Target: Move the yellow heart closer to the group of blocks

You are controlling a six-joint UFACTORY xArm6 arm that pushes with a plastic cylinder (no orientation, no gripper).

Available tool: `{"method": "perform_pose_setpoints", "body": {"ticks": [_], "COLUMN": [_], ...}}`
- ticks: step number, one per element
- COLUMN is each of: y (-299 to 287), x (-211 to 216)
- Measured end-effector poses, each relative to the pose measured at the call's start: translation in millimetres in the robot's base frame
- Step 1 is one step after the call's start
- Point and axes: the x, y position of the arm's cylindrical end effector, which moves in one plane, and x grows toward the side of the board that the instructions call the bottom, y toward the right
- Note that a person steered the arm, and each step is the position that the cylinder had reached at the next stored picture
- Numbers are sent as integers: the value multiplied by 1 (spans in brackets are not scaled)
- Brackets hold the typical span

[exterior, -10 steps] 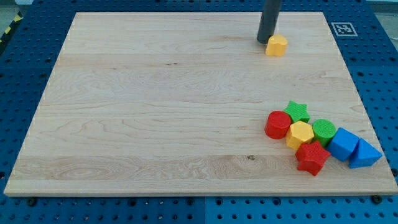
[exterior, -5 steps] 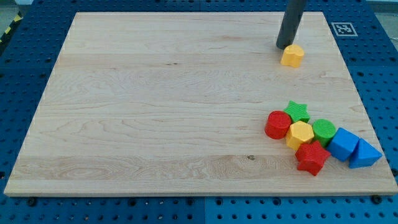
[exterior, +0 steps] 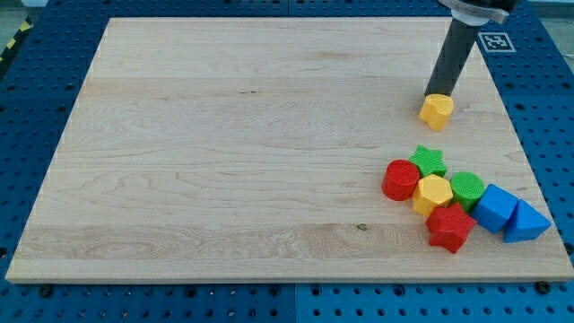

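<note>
A red cylinder [exterior: 400, 179] leads the cluster at the wooden board's [exterior: 224, 144] lower right, followed by a green star [exterior: 430, 161], yellow hexagon [exterior: 433, 194], red star [exterior: 449, 227], green cylinder [exterior: 466, 189], blue cube [exterior: 495, 207] and blue triangle [exterior: 526, 222]. The yellow heart [exterior: 437, 110] sits apart at the green star's 12 o'clock. My tip [exterior: 434, 92], a jawless rod holding nothing, touches the heart at its 12 o'clock.

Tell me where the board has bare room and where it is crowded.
Bare: the whole stretch left of the red cylinder, and the strip between the yellow heart and the green star. Crowded: the lower-right corner, where the yellow hexagon, green cylinder, red star and two blue blocks sit bunched. My tip touches the heart's top edge.
</note>
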Motion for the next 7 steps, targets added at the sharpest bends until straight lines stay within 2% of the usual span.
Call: {"method": "perform_pose_setpoints", "body": {"ticks": [3,5,6,7], "y": [0,-36,-36,-36], "x": [36,35,45,71]}}
